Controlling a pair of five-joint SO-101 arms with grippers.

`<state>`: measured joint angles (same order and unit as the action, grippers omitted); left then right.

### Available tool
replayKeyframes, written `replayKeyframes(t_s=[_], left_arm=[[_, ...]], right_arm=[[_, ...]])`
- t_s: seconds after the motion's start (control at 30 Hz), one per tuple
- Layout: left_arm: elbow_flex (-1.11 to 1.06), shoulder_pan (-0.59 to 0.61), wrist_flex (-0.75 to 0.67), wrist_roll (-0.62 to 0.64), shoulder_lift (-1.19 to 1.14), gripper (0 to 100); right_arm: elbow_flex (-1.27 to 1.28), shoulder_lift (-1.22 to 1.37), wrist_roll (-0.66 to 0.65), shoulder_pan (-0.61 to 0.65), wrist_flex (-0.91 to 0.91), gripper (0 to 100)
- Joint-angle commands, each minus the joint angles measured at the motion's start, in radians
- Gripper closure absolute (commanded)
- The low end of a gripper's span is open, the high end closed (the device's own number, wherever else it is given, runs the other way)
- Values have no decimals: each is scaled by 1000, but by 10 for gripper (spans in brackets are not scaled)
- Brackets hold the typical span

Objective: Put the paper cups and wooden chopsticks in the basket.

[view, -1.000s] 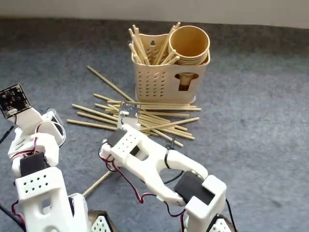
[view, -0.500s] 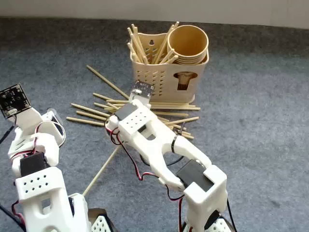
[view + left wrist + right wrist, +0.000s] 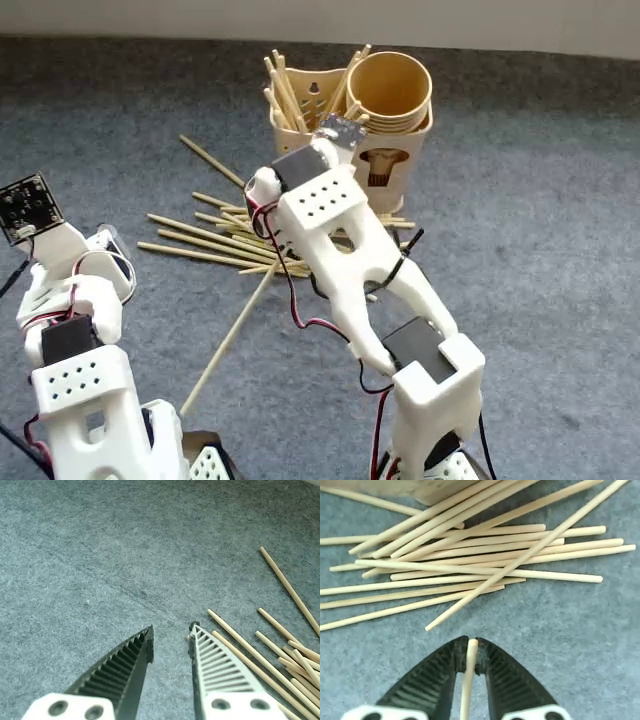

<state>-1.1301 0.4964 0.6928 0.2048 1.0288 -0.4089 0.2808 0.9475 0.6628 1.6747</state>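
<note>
Right arm at the basket, stick in hand. We see the right gripper (image 3: 468, 642) clenched on one end of a chopstick (image 3: 468, 680), whose shaft runs back between the jaws along the gripper's own line. In the high view that same chopstick (image 3: 230, 335) trails from under the arm toward the robot's near left, low over the carpet (image 3: 540, 250); we cannot tell whether its free end touches. The basket (image 3: 410, 150) stands just beyond the wrist, on the side away from the trailing end, already holding the cups (image 3: 390, 90) and several upright sticks. We judge that the coming move turns on this: the long axis points away from the basket's mouth and lies nearly flat, so the stick must be tipped upright to enter. The pile (image 3: 200, 235) lies on the carpet beneath the gripper, in front of the basket. The left gripper (image 3: 170, 632) is released, over carpet beside the pile's ends, farther from the basket.
</note>
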Motion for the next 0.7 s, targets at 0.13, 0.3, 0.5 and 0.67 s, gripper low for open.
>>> replayKeyframes(t_s=[0.13,0.3,0.5,0.67], left_arm=[[-2,1,-21,15,19,870],[-4,1,-21,15,19,870],[-4,-1,-21,15,19,870],[-4,-1,-21,15,19,870]], right_arm=[[-209,-10,-97,-65,87,993],[-268,-64,-193,-131,85,993],[-326,-191,-313,-130,85,993],[-443,-265,-440,-133,79,993]])
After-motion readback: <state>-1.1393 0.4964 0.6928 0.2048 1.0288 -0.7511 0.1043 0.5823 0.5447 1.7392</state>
